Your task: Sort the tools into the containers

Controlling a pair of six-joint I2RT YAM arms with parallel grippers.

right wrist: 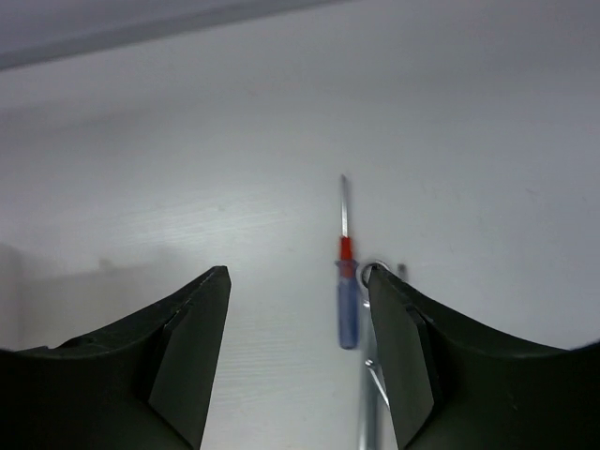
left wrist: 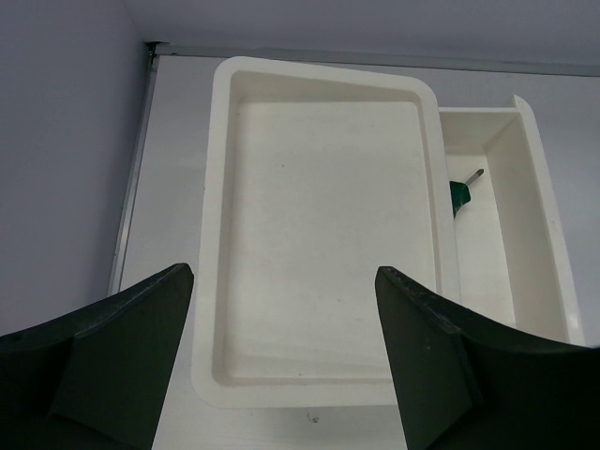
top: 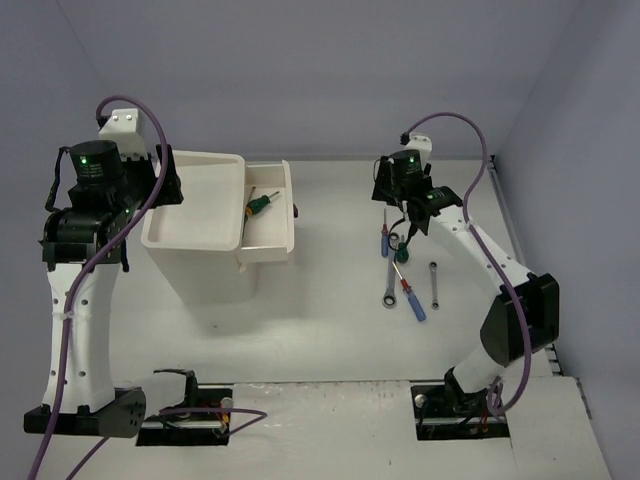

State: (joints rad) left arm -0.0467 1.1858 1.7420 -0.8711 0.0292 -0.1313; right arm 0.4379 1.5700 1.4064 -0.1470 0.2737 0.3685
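Note:
The white box [top: 205,272] stands at the left with its shallow tray top [top: 150,236] bare. One drawer [top: 290,212] is pulled out to the right and holds two green-handled screwdrivers [top: 258,206]. My left gripper [top: 166,180] is open and empty above the tray [left wrist: 217,281]; the drawer [left wrist: 539,216] and a green screwdriver [left wrist: 460,193] show at its right. My right gripper [top: 395,203] is open and empty over loose tools on the table. In the right wrist view it [right wrist: 300,356] hangs above a blue-handled screwdriver [right wrist: 348,305] and a silver wrench [right wrist: 372,394].
On the table right of the box lie a blue screwdriver [top: 384,241], a green-handled tool [top: 400,252], a blue and red screwdriver [top: 411,298] and two silver wrenches [top: 388,291] [top: 435,284]. The table's metal edge strip [top: 520,270] runs along the right.

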